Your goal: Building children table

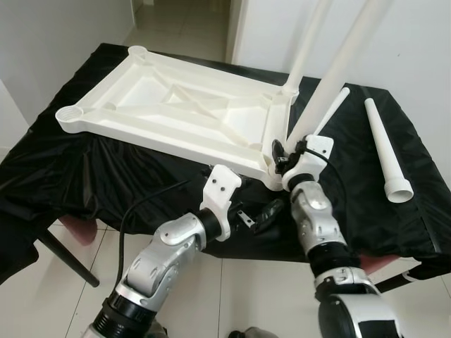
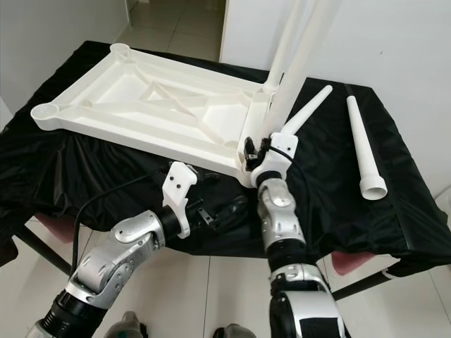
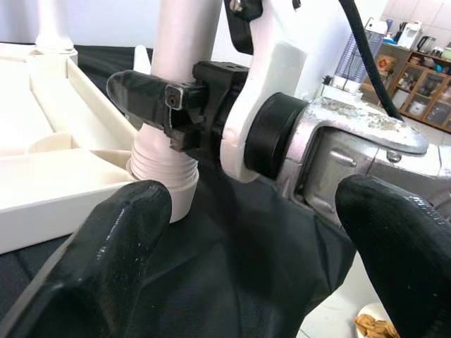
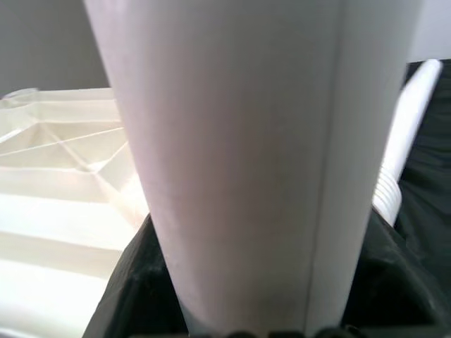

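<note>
Where the white tabletop lies upside down on the black cloth, ribs and corner sockets facing up, we bring both arms to its near right corner. Our right gripper is clamped on a long white leg just above that leg's threaded lower end, which stands in the near right corner socket; in the right wrist view the leg rises between the black fingers, and the left wrist view shows one right finger pressed against it above the threads. A second leg stands upright in the far right corner socket. Two further loose legs rest on the cloth to the right of the tabletop: a slimmer-looking one just behind the held leg, and a thicker one well apart, its open end toward us. Our left gripper sits low at the front edge of the cloth, below the tabletop's near rim and just left of our right forearm; its two fingers stand apart with nothing between them, aimed at the right wrist and the seated leg end. Beneath the cloth we see pale floor tiles and, at the lower left, a dark support leg.
</note>
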Controlling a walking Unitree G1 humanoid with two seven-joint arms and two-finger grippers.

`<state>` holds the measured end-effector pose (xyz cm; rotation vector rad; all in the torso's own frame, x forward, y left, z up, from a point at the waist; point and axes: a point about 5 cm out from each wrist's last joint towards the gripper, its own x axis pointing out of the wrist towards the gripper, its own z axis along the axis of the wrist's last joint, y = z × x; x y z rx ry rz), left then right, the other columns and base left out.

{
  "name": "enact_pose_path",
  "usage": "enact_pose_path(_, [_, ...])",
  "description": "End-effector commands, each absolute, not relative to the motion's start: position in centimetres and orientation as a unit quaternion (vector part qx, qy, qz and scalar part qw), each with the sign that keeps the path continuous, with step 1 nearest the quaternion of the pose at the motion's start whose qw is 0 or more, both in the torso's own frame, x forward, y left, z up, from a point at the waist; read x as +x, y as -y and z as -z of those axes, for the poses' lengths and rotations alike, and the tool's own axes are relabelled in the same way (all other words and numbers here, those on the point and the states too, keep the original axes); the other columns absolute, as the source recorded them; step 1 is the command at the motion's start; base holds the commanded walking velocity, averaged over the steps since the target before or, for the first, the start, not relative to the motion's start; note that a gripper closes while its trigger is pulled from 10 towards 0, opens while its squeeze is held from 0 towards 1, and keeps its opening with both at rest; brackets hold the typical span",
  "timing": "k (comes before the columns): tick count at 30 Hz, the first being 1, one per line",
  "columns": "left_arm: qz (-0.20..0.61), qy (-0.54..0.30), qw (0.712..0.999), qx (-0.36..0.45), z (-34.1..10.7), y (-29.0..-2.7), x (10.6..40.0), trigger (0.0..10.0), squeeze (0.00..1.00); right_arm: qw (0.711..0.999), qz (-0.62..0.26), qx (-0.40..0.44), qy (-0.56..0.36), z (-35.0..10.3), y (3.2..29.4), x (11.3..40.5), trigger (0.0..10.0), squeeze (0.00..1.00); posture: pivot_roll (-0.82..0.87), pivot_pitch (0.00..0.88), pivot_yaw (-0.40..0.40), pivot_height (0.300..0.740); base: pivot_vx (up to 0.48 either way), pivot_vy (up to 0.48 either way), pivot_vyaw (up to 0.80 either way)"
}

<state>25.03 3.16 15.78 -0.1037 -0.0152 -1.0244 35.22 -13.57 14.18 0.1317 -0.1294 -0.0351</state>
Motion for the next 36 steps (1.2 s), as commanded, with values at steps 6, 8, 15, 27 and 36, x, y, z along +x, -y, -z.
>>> enact_pose_path(6, [0.512, 0.004, 0.858, -0.045, -15.6, -2.8, 24.8, 10.0, 0.0, 0.995, 0.046, 0.055, 0.065, -14.4, 13.5, 34.7, 10.0, 0.0, 0.08, 0.0, -0.081, 0.74, 0.0, 0.0, 0.0])
enact_pose_path(8, [0.514, 0.003, 0.857, -0.043, -15.5, -2.9, 24.8, 10.0, 0.0, 0.996, 0.051, 0.051, 0.06, -14.2, 13.6, 34.5, 10.0, 0.0, 0.08, 0.0, -0.079, 0.74, 0.0, 0.0, 0.0])
enact_pose_path(15, [0.514, 0.003, 0.857, -0.043, -15.5, -2.9, 24.8, 10.0, 0.0, 0.996, 0.051, 0.051, 0.06, -14.2, 13.6, 34.5, 10.0, 0.0, 0.08, 0.0, -0.079, 0.74, 0.0, 0.0, 0.0])
enact_pose_path(27, [0.519, 0.007, 0.854, -0.037, -15.7, -2.8, 25.1, 10.0, 0.0, 0.991, -0.089, 0.064, 0.071, -14.0, 14.3, 34.2, 10.0, 0.0, 0.08, 0.0, -0.072, 0.74, 0.0, 0.0, 0.0])
enact_pose_path(36, [0.519, 0.012, 0.854, -0.034, -15.9, -2.8, 25.4, 10.0, 0.0, 0.978, -0.202, 0.019, 0.047, -14.0, 16.3, 34.9, 10.0, 0.0, 0.08, 0.0, -0.069, 0.74, 0.0, 0.0, 0.0])
